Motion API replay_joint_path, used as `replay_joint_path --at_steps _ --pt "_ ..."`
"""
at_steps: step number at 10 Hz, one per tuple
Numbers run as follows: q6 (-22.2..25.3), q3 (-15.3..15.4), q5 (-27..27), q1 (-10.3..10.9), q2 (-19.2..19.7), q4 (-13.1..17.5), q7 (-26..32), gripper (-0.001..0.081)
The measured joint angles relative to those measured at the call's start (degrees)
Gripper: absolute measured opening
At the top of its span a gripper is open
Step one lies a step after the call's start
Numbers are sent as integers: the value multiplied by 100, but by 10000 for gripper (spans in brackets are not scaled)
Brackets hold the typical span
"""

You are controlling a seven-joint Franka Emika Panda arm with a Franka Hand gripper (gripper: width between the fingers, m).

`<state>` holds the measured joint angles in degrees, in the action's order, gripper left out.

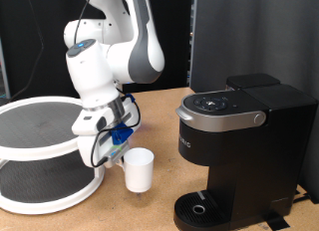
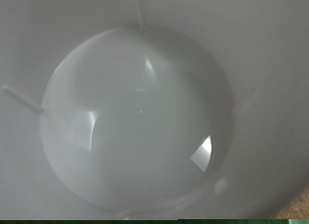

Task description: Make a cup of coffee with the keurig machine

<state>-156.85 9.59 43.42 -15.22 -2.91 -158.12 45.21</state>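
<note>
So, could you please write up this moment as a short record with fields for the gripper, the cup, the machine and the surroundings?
gripper: low over the wooden table, right at the cup, on its exterior-view left
cup: white, upright, held by the gripper above the table; the wrist view looks straight into its empty inside
keurig machine: black, lid down, on the exterior view's right; nothing stands on its drip tray
two-tier white stand: at the exterior view's left, beside the cup
cup position: apart from the machine, not under its spout
</note>
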Motion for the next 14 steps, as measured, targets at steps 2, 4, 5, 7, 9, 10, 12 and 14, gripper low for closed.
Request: replay_joint_path --at_steps 2,4,5,7,9,10,12,14 --pt "0 83 189 57 3 30 108 69" --pt "0 185 393 103 3 58 222 69" --pt "-3 241 444 127 5 83 222 69" --pt "-90 357 458 169 48 157 145 69" --pt "-176 475 458 195 203 306 -28 69" --pt "-201 527 458 202 300 400 -86 69" --pt "-269 624 458 214 487 579 -154 69" --pt "-326 715 461 224 641 742 -219 69"
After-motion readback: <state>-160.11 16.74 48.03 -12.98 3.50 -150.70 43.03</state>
